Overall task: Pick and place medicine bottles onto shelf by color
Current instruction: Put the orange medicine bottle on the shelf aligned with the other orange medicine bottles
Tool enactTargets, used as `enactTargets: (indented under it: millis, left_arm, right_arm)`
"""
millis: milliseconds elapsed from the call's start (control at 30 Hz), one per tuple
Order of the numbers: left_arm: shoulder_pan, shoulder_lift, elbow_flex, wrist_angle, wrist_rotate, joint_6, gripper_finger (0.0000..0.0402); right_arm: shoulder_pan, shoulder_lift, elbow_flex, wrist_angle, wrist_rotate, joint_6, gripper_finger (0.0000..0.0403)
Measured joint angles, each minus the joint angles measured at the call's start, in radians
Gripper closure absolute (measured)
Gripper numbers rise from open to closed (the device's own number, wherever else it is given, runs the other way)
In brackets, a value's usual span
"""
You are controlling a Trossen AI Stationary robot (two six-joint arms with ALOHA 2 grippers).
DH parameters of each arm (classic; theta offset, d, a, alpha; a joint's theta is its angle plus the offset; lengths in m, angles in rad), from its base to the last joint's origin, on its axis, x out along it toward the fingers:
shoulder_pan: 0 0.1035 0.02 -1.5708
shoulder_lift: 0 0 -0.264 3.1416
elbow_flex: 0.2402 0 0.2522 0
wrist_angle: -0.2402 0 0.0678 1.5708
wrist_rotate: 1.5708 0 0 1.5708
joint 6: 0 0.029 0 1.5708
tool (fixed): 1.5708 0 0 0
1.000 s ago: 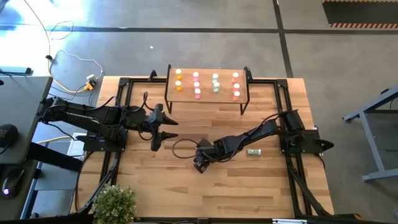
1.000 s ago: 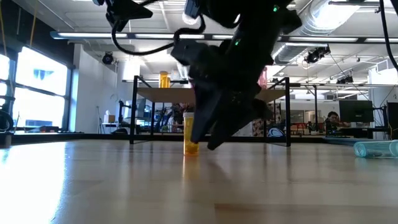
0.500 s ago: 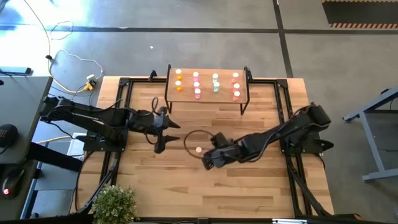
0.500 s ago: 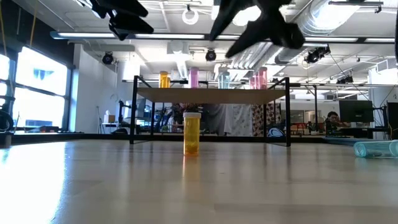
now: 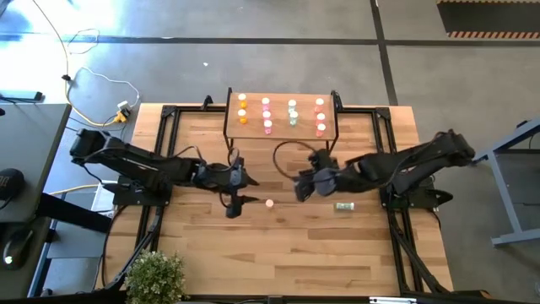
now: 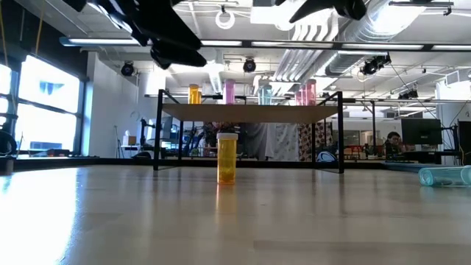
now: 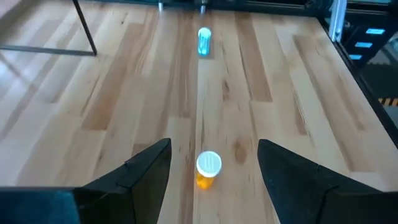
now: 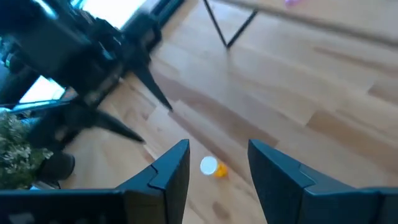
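A slatted wooden table (image 5: 278,253) on a grey concrete floor is seen from the high view, with a potted plant (image 5: 156,277) at one corner. The shelf (image 5: 282,127) stands at the far edge, its medicine bottles (image 5: 267,115) sorted in colour columns. The left gripper (image 5: 235,195) is partly open, and an orange bottle (image 5: 269,203) stands just beyond its fingertips. The right gripper (image 5: 305,185) hangs a little farther off on the bottle's other side, with a teal bottle (image 5: 344,206) lying beside that arm.

In the low view an open workshop is seen behind the table; the orange bottle (image 6: 227,157) stands upright, clear of both arms overhead.

In the left wrist view the bottle (image 7: 208,170) is framed between the parted fingers (image 7: 146,171), slightly ahead of them.

In the right wrist view the parted fingers (image 8: 171,168) are seen well above the bottle (image 8: 212,167).

A risk is judged: the light, upright bottle could be tipped by a finger if the approach is off-centre, and the two arms could be brought into collision over it. No label or writing can be read.
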Motion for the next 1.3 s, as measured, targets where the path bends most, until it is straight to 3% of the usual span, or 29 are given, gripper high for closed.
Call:
enactTargets:
  millis: [300,533,1300]
  left_arm:
    - [0.003,0.142,0.000,0.119,0.004,-0.024,0.0170]
    - [0.004,0.241,0.000,0.186,0.004,-0.040,0.0170]
    - [0.004,0.455,0.001,0.344,0.021,-0.092,0.0170]
  right_arm:
    - [-0.075,-0.131,0.000,-0.017,0.001,-0.151,0.0249]
    - [-0.118,-0.158,0.000,-0.042,0.002,-0.247,0.0249]
    - [-0.133,-0.158,0.000,-0.152,0.000,-0.240,0.0249]
